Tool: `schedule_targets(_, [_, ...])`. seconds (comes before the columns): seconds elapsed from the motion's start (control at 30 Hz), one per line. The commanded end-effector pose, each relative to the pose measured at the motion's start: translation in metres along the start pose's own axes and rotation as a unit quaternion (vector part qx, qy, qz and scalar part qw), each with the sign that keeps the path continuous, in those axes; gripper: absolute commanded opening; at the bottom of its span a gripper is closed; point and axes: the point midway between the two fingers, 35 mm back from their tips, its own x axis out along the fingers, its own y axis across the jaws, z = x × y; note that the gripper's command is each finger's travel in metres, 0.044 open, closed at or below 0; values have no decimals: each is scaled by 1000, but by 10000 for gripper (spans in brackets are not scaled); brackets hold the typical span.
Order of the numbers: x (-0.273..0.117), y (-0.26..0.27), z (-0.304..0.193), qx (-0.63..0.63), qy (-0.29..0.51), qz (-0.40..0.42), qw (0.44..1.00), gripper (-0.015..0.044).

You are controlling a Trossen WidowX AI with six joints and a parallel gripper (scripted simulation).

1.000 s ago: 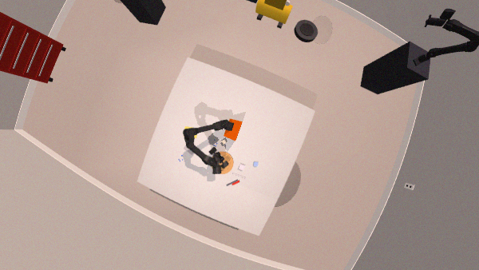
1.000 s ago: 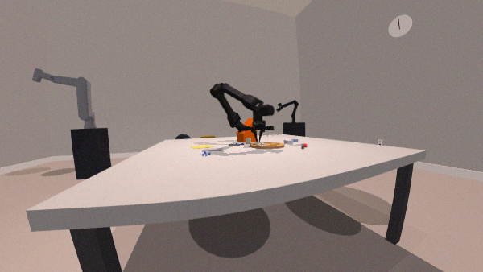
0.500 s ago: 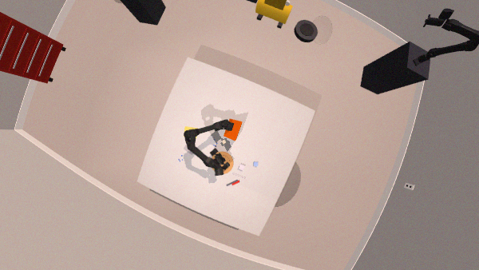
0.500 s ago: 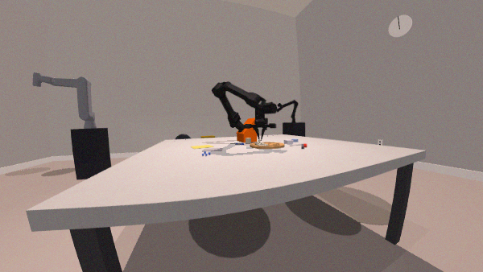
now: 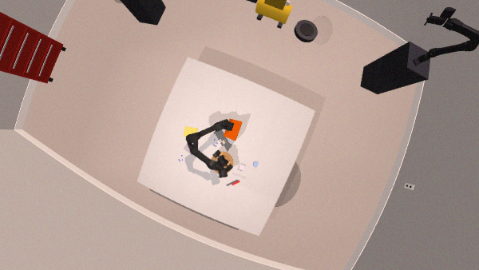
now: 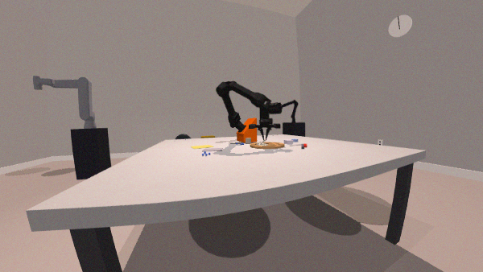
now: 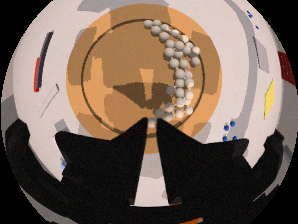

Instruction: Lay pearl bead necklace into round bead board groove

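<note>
The round bead board (image 5: 230,158) (image 6: 274,144) (image 7: 212,85) lies on the table, tan with a thin dark circular groove. The pearl bead necklace (image 6: 259,143) (image 7: 180,73) lies bunched in a curved, doubled band on the board's right part in the wrist view, partly along and partly inside the groove. My gripper (image 6: 264,139) (image 7: 152,121) points down low over the board, near the groove's edge closest to the fingers. It is shut on a bead at the necklace's near end. In the top view the arm hides the fingertips and most of the necklace.
An orange block (image 5: 235,129) (image 6: 251,130) stands by the arm's base. A yellow pad (image 5: 191,130) (image 6: 202,146) (image 7: 269,100) and small blue beads (image 7: 227,128) lie to one side. A red piece (image 5: 235,183) (image 7: 37,75) beside a dark one and a light blue block (image 5: 255,164) lie opposite.
</note>
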Motion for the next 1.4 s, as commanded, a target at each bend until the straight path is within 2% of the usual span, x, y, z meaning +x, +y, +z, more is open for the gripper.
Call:
schedule_targets(0.0, [4, 2, 0, 2, 1, 1, 1000, 0])
schedule_targets(0.27, [11, 2, 0, 2, 1, 1, 1000, 0])
schedule_targets(0.83, [5, 2, 1, 3, 1, 3, 1000, 440])
schedule_targets(1.37, [-1, 2, 1, 2, 1, 2, 1000, 440])
